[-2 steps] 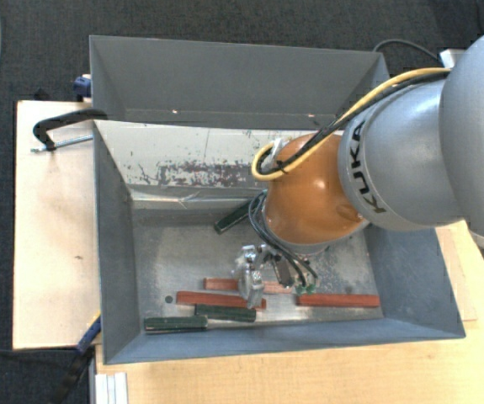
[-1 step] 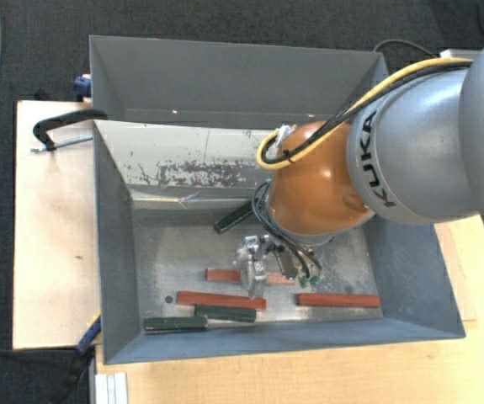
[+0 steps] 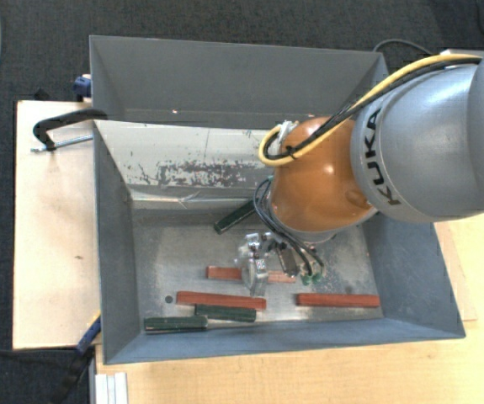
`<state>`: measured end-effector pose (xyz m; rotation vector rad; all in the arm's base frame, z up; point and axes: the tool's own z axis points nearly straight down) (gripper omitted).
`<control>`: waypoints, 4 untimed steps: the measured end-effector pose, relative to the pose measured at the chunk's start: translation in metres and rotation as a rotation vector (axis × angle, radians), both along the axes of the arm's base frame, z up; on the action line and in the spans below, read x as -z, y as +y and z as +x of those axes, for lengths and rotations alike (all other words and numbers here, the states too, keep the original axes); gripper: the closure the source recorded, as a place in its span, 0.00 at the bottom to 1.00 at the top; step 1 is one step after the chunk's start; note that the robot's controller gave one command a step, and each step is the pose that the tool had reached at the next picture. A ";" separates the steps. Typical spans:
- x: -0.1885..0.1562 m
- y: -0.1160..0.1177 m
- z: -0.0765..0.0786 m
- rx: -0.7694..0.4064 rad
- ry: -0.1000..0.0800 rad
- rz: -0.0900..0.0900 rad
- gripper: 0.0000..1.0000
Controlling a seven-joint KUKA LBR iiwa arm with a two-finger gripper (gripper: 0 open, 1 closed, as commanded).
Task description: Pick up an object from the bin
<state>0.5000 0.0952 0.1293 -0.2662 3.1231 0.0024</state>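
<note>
My gripper (image 3: 257, 274) hangs low over the middle of the bin floor, its metal fingers pointing down at a short reddish-brown stick (image 3: 222, 273) whose right end lies under them. Whether the fingers touch it I cannot make out. A longer reddish-brown stick (image 3: 220, 300) lies just in front of the gripper, and another (image 3: 337, 300) lies to its right. A dark green stick (image 3: 235, 217) lies tilted behind the gripper, toward the back wall.
Two more dark green sticks (image 3: 225, 313) (image 3: 174, 324) lie along the bin's front wall at the left. The arm with its orange cover reaches in from the right and hides the floor at the right rear.
</note>
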 end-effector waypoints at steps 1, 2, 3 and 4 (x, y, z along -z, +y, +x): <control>-0.008 0.000 0.000 0.000 0.000 0.000 1.00; -0.016 0.000 -0.001 0.000 0.005 -0.001 1.00; -0.032 0.000 -0.001 0.000 0.004 -0.001 1.00; -0.043 0.001 0.000 0.000 0.000 0.000 1.00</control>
